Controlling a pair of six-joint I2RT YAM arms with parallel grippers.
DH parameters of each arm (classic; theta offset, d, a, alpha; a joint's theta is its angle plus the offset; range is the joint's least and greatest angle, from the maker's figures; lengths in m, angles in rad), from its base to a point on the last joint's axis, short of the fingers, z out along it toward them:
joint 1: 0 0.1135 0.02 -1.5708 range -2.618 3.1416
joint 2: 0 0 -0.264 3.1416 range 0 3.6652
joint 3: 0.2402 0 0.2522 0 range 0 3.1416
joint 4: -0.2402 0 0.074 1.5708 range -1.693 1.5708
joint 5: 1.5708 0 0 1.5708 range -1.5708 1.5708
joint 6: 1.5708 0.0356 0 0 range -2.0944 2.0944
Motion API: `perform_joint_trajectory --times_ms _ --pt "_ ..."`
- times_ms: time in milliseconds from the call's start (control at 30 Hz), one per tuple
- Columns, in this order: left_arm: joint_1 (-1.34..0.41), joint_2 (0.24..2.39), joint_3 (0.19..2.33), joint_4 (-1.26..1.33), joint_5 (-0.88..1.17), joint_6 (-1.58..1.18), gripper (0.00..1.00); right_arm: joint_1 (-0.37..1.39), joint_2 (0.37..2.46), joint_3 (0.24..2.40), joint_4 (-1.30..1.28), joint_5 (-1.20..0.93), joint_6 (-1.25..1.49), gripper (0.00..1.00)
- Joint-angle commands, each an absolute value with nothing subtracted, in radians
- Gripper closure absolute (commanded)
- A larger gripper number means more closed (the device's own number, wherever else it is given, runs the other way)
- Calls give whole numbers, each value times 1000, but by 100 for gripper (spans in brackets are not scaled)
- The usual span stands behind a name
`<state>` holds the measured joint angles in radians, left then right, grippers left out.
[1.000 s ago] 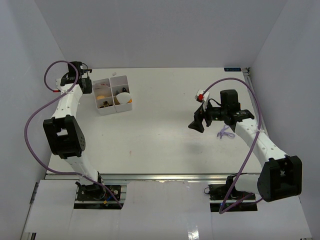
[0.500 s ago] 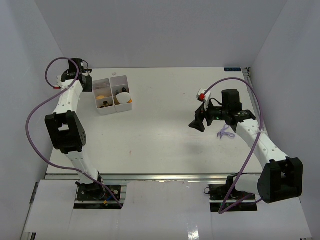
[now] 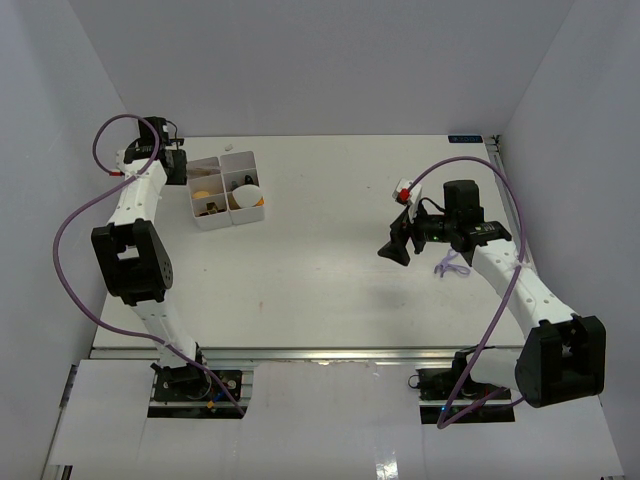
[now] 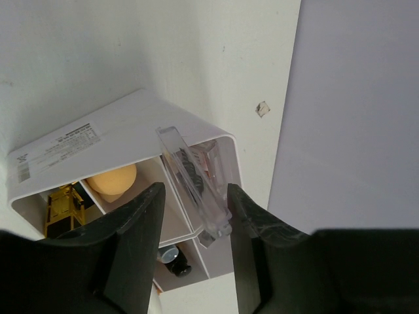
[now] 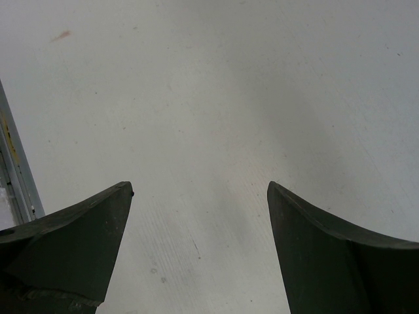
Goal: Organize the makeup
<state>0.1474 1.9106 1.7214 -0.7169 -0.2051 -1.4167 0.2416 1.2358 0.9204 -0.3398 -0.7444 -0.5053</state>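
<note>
Clear packet [image 4: 193, 183] on edge in the white box [image 4: 124, 134].
Left gripper [image 4: 195, 199] parted around it; right gripper [image 5: 200, 196] wide apart over the table [image 5: 216, 78].

Left arm [image 3: 135, 215] reaching toward far left corner of table [image 3: 320, 270]. Left gripper [image 3: 181, 168] hanging just beside left wall of white compartmented box [image 3: 238, 157]. Box holding beige sponge [image 3: 203, 192], black-and-gold lipstick tube [image 3: 210, 209] and orange white-capped tube [image 3: 250, 196]. Right arm [image 3: 520, 285] stretching over table's right half. Right gripper [image 3: 395, 250] hovering above bare tabletop, well apart from box. Purple cables [image 3: 452, 266] looping along both arms.
</note>
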Motion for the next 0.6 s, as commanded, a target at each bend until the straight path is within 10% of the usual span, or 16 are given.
perform_joint_trajectory --times_ms 0,567 --pt "144 1858 1749 -681 -189 -1390 44 236 1213 917 -311 -770 -505 10" --pt "145 1840 1760 -574 -109 -1290 37 232 1213 916 -308 -772 -502 10"
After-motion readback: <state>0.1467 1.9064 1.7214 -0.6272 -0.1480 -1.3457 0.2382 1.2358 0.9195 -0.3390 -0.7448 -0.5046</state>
